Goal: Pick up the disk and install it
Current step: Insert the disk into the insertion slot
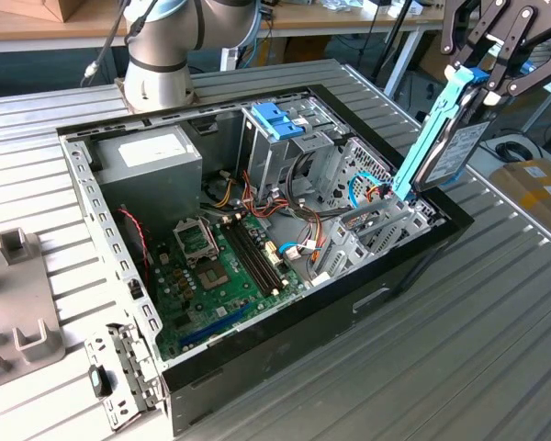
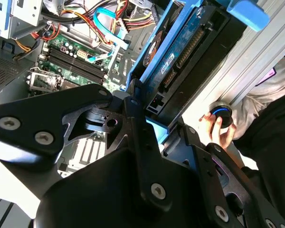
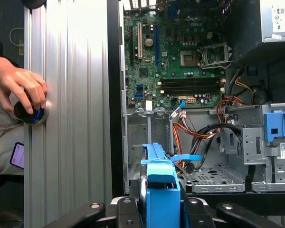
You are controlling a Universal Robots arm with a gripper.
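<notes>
In the exterior view, grey fixture blocks (image 1: 18, 303) lie at 9 o'clock on the ribbed metal counter (image 1: 496, 303). The open computer case (image 1: 257, 266) occupies the centre, exposing the motherboard (image 1: 220, 266), power supply (image 1: 147, 161) and a blue latch cage (image 1: 277, 119). At 2 o'clock the end effector (image 1: 485, 78) is clamped on the disk (image 1: 445, 147), held tilted above the case's drive bay (image 1: 376, 225). In the first wrist view, a person's hand (image 3: 19, 88) rests on a round knob (image 3: 31, 114)

Ribbed aluminium table (image 1: 496, 303) bearing an open computer case (image 1: 285, 340), with grey moulded fixtures (image 1: 18, 303) beside the case and the robot arm's base (image 1: 156, 87) behind it.
</notes>
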